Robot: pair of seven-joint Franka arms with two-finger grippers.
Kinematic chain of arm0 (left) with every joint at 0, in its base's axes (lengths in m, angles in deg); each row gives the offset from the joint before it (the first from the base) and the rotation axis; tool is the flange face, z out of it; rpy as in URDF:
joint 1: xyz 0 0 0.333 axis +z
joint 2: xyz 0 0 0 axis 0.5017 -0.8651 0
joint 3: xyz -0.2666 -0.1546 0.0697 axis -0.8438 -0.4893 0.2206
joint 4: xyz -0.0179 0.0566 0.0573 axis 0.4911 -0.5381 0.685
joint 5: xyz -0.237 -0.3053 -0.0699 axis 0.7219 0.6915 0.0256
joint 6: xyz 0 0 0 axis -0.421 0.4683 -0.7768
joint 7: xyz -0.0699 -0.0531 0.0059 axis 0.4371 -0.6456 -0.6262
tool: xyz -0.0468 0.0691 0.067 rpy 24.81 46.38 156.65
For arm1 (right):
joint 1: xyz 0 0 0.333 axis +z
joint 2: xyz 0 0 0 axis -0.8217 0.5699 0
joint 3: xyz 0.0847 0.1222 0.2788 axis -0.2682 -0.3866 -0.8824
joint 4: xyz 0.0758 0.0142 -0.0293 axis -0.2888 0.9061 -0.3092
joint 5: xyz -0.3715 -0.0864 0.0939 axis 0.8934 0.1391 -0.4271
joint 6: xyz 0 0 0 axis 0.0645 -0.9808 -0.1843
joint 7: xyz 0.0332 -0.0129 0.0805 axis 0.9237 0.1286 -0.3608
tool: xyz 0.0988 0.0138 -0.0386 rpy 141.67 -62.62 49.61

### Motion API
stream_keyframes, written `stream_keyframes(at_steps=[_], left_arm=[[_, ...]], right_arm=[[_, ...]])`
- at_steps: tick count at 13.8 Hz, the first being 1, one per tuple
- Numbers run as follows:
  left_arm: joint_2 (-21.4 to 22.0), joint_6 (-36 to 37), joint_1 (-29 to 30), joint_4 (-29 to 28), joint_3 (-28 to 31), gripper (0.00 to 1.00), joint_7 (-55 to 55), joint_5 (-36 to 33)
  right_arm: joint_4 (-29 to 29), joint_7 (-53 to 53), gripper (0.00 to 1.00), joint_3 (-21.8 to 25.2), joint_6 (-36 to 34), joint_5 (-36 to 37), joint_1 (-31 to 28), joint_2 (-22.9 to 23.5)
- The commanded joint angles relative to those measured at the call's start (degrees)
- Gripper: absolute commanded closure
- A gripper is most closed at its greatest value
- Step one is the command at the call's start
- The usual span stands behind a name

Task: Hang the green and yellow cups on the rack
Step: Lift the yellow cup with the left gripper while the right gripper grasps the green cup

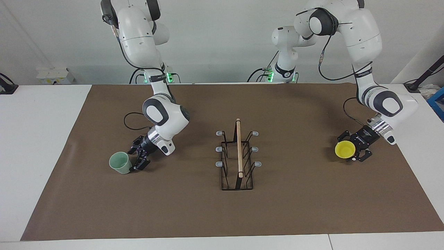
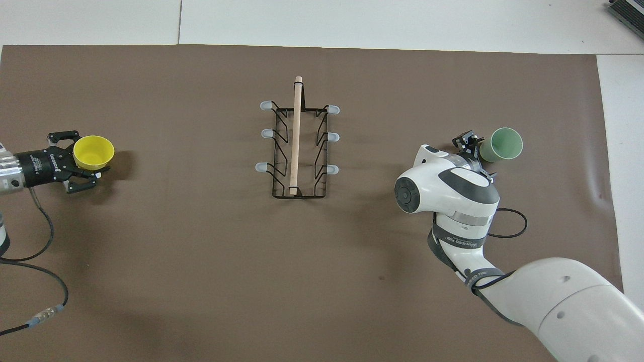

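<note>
The rack [image 1: 238, 156] stands mid-table, a black wire frame with a wooden rod along its top and grey-tipped pegs on both sides; it also shows in the overhead view [image 2: 297, 146]. My right gripper [image 1: 134, 158] is open at the pale green cup [image 1: 119, 162], low over the mat toward the right arm's end; the overhead view shows this gripper [image 2: 480, 153] and cup [image 2: 503, 144] too. My left gripper [image 1: 352, 152] is shut on the yellow cup [image 1: 344, 149], tilted low over the mat toward the left arm's end, as the overhead view of the gripper [image 2: 83, 157] and cup [image 2: 93, 151] confirms.
A brown mat [image 1: 298, 208] covers most of the white table [image 1: 38, 139]. A black cable [image 1: 129, 119] loops on the mat by the right arm. Another cable [image 2: 45, 241] trails from the left arm over the mat.
</note>
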Motion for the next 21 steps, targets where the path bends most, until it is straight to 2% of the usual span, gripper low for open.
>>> stream_keyframes(at_steps=[1,4,5,7,11,15,16,17,18,20,21], left_arm=[[2.96,-0.6,-0.75,2.74,0.16,1.0,2.94,0.18],[7.6,-0.76,-2.5,3.9,-0.01,1.0,5.51,-0.61],[9.1,-0.94,-3.64,4.16,0.07,1.0,5.51,-3.05],[12.0,-0.77,-3.92,6.0,-2.45,1.0,5.68,-10.86],[19.65,-0.33,-3.13,5.66,-10.54,1.0,6.03,-24.75],[24.4,-1.47,-3.04,4.96,-18.8,1.0,7.17,-39.17],[25.54,-2.86,-3.04,4.26,-20.56,1.0,7.52,-41.63],[26.86,-5.05,-3.04,2.95,-22.84,1.0,8.66,-43.74],[27.91,-7.86,-3.04,1.28,-25.04,1.0,9.54,-46.64],[29.76,-13.66,-3.04,-2.32,-29.7,1.0,12.43,-54.54],[30.29,-16.39,-3.04,-3.9,-32.16,1.0,15.23,-58.23]], right_arm=[[1.77,1.48,0.0,-0.43,1.2,5.66,-1.75,-0.63],[2.48,1.48,0.0,-0.43,2.69,10.58,-3.59,-0.63],[2.74,1.48,0.0,-0.43,2.96,11.73,-4.38,-0.63],[3.44,1.65,0.0,-0.34,4.36,13.75,-5.61,-0.63],[3.79,2.62,0.0,-0.43,5.77,16.31,-7.29,-0.46],[3.79,2.62,0.0,-0.34,6.56,17.02,-7.47,-0.37],[3.79,2.53,0.4,-0.34,6.65,17.45,-7.64,-0.37],[3.88,2.53,0.72,-0.43,6.65,18.15,-7.73,-0.37],[3.88,2.44,0.9,-0.43,6.65,18.16,-7.73,-0.37],[3.79,2.44,1.0,-0.43,6.65,18.16,-7.73,-0.37],[3.62,2.09,1.0,-0.43,6.56,18.16,-7.73,-0.37]])
